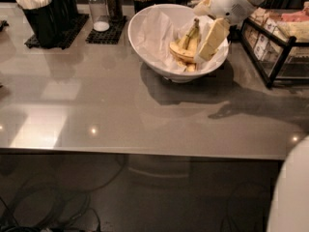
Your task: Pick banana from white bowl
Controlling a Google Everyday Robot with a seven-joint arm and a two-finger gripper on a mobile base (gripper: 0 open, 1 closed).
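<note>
The white bowl (149,52) stands at the back middle of the grey counter, lined with crumpled white paper. Yellow bananas lie in it, right of centre. A curved banana (179,56) lies low in the bowl, and others beside it rise to a dark stem (195,24); I cannot tell which one is loose. My gripper (212,38), cream-coloured, reaches in from the upper right on a white arm (236,1). It hangs above the bowl's right side, near the bananas.
Black caddies with white packets (43,13) and two shakers on a black mat (102,16) stand at the back left. A black wire rack of packets (275,47) stands right of the bowl. The counter's front edge (145,151) runs across. A white robot part (292,192) shows at bottom right.
</note>
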